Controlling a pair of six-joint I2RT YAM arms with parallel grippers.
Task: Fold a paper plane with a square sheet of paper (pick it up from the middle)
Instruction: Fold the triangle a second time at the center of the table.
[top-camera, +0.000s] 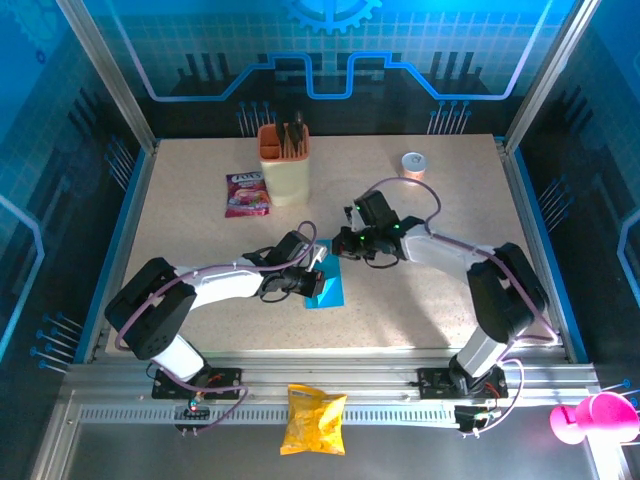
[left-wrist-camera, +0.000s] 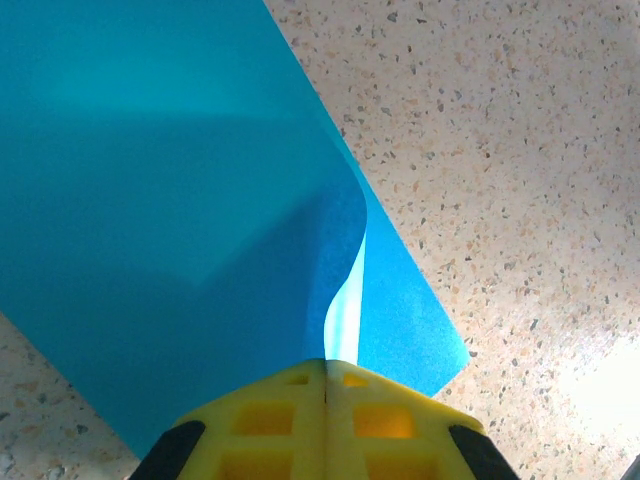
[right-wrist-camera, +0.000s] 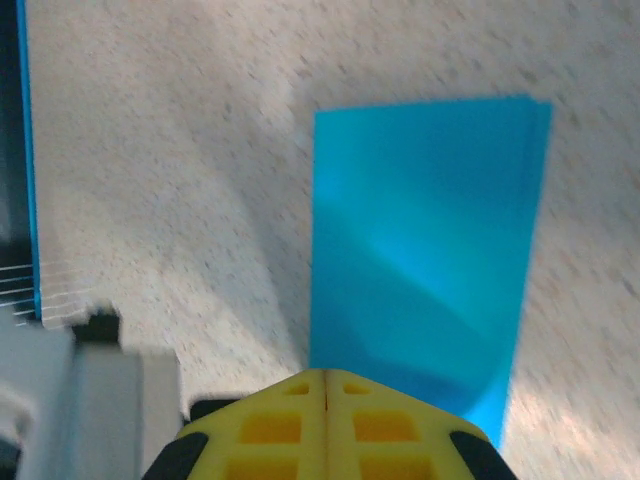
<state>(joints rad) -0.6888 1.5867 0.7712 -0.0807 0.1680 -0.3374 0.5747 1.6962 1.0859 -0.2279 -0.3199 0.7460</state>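
The cyan-blue square sheet of paper (top-camera: 331, 291) lies near the middle of the table, doubled over into a narrow rectangle (right-wrist-camera: 420, 250). My left gripper (top-camera: 314, 279) sits low at its left edge. In the left wrist view the yellow fingers (left-wrist-camera: 270, 420) are pressed together, and a curled-up flap of the paper (left-wrist-camera: 345, 300) runs into the seam of my left gripper (left-wrist-camera: 325, 362). My right gripper (top-camera: 352, 243) hovers just beyond the paper's far end; its jaws (right-wrist-camera: 327, 373) are shut with nothing visible between them. No paper plane shape shows.
An orange-cream holder (top-camera: 283, 160) with tools stands at the back, a pink-purple snack packet (top-camera: 246, 194) beside it. A small peach round cup (top-camera: 413, 162) sits back right. A yellow crisp bag (top-camera: 314, 418) lies on the front rail, a pink object (top-camera: 590, 417) at bottom right.
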